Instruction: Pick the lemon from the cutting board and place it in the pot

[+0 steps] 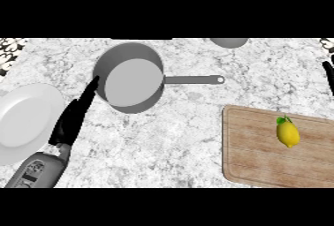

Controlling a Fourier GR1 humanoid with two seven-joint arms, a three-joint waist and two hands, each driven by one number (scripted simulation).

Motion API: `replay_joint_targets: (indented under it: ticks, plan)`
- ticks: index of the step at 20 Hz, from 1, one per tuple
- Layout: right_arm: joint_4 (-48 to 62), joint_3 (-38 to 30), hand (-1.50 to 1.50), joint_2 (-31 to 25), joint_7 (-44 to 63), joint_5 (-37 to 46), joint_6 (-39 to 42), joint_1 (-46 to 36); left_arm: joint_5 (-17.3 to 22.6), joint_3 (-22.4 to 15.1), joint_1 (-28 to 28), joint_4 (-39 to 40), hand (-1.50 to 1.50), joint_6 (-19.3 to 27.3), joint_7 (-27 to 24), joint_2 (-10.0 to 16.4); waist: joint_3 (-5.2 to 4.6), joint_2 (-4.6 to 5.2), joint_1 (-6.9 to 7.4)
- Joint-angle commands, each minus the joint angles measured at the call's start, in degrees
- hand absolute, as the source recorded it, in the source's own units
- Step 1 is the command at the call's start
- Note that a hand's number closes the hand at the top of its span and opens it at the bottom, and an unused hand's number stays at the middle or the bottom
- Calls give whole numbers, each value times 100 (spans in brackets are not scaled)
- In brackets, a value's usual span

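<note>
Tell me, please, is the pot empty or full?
Empty: the pot shows only bare grey inside; the lemon lies on the board.

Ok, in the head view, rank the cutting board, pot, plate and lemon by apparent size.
1. cutting board, though cut off at the right edge
2-3. plate and pot, too close to rank; the plate runs off the left edge
4. lemon, clearly smallest
</note>
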Motion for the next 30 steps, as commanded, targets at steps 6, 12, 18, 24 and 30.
replay_joint_targets:
  ticks: [6, 12, 18, 24, 30]
  plan:
    - [1639, -515, -150, -1026, -21, 1400, -644, 387, 1418, 164, 494, -458, 0, -665, -19, -793, -31, -35, 4]
    - [2645, 455, -150, -1262, 1808, 3148, -2047, 1031, 1716, 15, 712, -661, 0, -932, 238, -876, -45, -18, 195]
    - [1728, 1563, -150, -1700, 3731, 4164, -1313, 376, 1795, 100, 802, -717, 0, -993, 387, -849, -45, -106, 56]
    - [4, 1464, -150, -2458, 5741, 3821, 34, 10, 1873, 321, 986, -721, 0, -1088, 375, -750, -43, -154, -149]
    - [-679, 1486, -150, -2276, 7957, 3077, 972, -1034, 1924, 217, 1122, -1085, 0, -1142, 511, -837, -37, -138, 2]
